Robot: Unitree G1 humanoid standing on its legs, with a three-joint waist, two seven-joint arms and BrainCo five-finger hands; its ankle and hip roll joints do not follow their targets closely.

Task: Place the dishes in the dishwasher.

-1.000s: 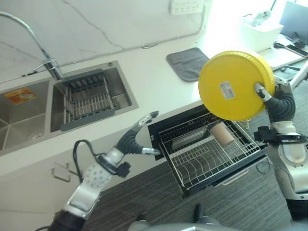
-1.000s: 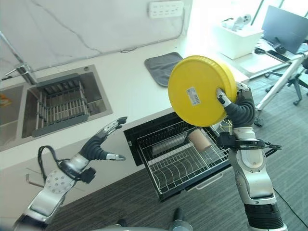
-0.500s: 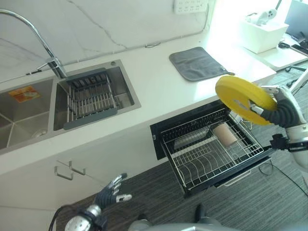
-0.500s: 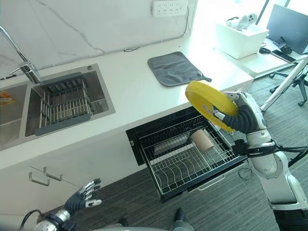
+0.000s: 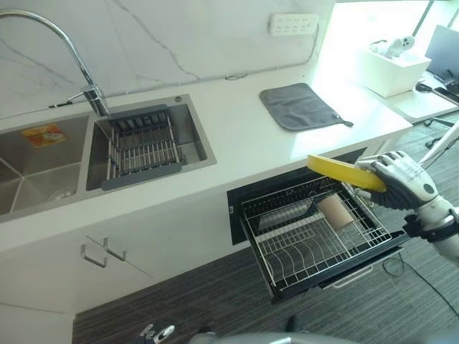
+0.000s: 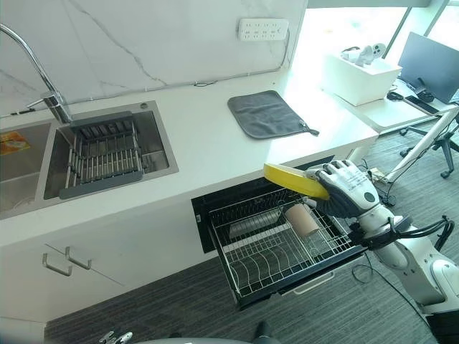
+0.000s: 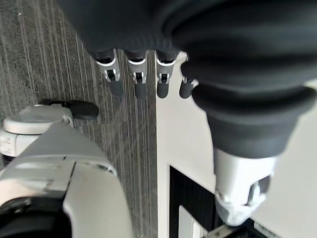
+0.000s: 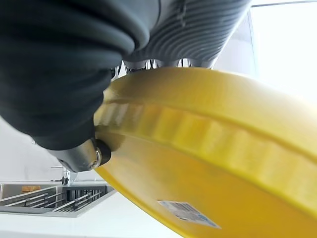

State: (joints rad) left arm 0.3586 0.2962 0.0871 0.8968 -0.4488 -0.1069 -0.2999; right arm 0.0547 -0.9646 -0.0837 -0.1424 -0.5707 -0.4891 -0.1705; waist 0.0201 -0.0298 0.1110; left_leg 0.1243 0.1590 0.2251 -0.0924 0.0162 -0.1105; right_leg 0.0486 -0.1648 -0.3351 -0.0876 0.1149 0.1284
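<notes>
A yellow plate (image 5: pixel 343 172) is tipped steeply, edge-on, just above the back right of the open dishwasher's wire rack (image 5: pixel 294 251). My right hand (image 5: pixel 401 183) is shut on the plate's right rim. In the right wrist view the thumb (image 8: pixel 84 154) presses the plate (image 8: pixel 198 163) from below, where a label is stuck. A beige cup (image 5: pixel 335 211) lies on its side in the rack under the plate, beside a silver piece (image 5: pixel 283 213). My left hand (image 5: pixel 154 334) hangs low over the floor, its fingers (image 7: pixel 137 79) straight and holding nothing.
The pulled-out rack sticks out from under the white counter (image 5: pixel 237 136) over grey carpet. A double sink (image 5: pixel 43 161) with a drainer insert (image 5: pixel 140 147) and a tap is at the left. A grey mat (image 5: pixel 300 106) lies on the counter. A white bin (image 5: pixel 393 66) stands far right.
My right hand has lowered the yellow plate and turned it from face-on to edge-on over the rack. My left arm has dropped to the view's bottom edge. The camera shifted slightly.
</notes>
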